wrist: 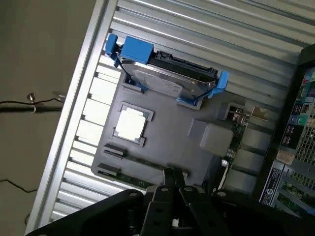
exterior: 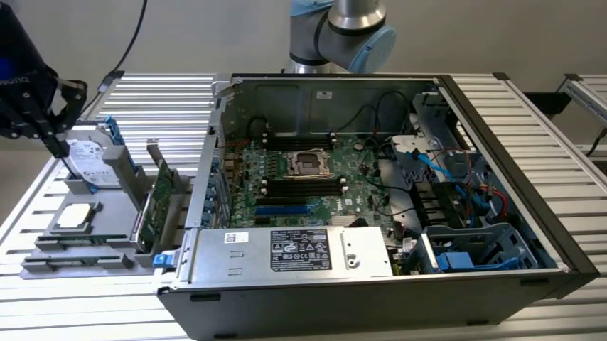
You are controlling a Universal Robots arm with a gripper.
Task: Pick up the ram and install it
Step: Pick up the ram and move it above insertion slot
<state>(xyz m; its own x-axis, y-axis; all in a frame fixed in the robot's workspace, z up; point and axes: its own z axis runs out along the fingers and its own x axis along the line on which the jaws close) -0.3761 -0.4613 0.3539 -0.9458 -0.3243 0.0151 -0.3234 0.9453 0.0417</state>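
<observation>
My gripper [exterior: 60, 149] hangs over the grey parts tray [exterior: 114, 213] at the exterior view's left, its thin fingers shut with nothing between them. In the wrist view the shut fingertips [wrist: 173, 173] point down at the tray's [wrist: 172, 132] near edge. There the ram [wrist: 142, 162], a narrow green stick, lies in a holder; I also see the ram [exterior: 84, 244] at the tray's front. The gripper is above it and apart from it. The open computer case [exterior: 379, 284] shows the motherboard [exterior: 303, 177] with black slot rails [exterior: 303, 188].
On the tray stand a hard drive with blue brackets [wrist: 170, 73], a square processor [wrist: 130, 123] and an upright green expansion card [exterior: 159, 202]. The case wall [exterior: 213, 163] rises right beside the tray. Cables and a drive cage [exterior: 474, 249] fill the case's right side.
</observation>
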